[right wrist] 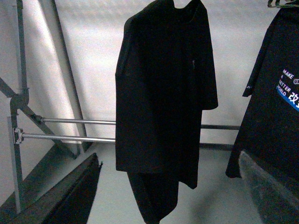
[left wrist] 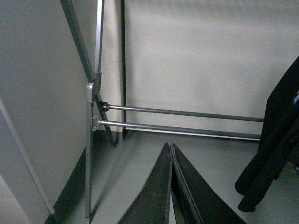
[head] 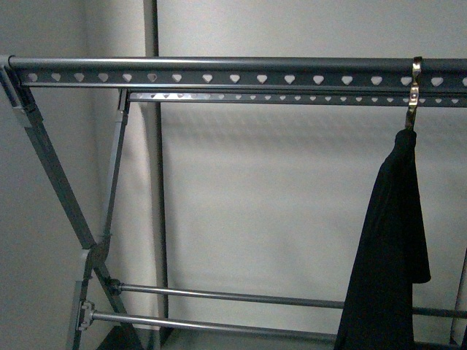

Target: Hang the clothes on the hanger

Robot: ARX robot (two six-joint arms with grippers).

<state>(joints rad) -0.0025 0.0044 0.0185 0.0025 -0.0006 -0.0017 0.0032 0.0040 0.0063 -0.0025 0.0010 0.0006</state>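
The hanger, a grey rack whose top rail (head: 219,76) is punched with heart-shaped holes, spans the front view. From that rail, at the right, a brass-coloured hook (head: 414,95) carries the clothes, a black T-shirt (head: 390,248) that hangs free. In the right wrist view this T-shirt (right wrist: 163,93) hangs in the middle, apart from my right gripper (right wrist: 169,158), which stands open below and in front of it and holds nothing. My left gripper (left wrist: 170,145) is shut and empty, low down near the rack's lower bars (left wrist: 187,113). Neither arm shows in the front view.
A second black T-shirt (right wrist: 275,102) with a white and blue "MAKE" print hangs just right of the first. Slanted folding legs (head: 58,182) stand at the left. Two lower bars (right wrist: 70,137) run across behind the shirts. A pale wall (head: 277,204) lies behind the rack.
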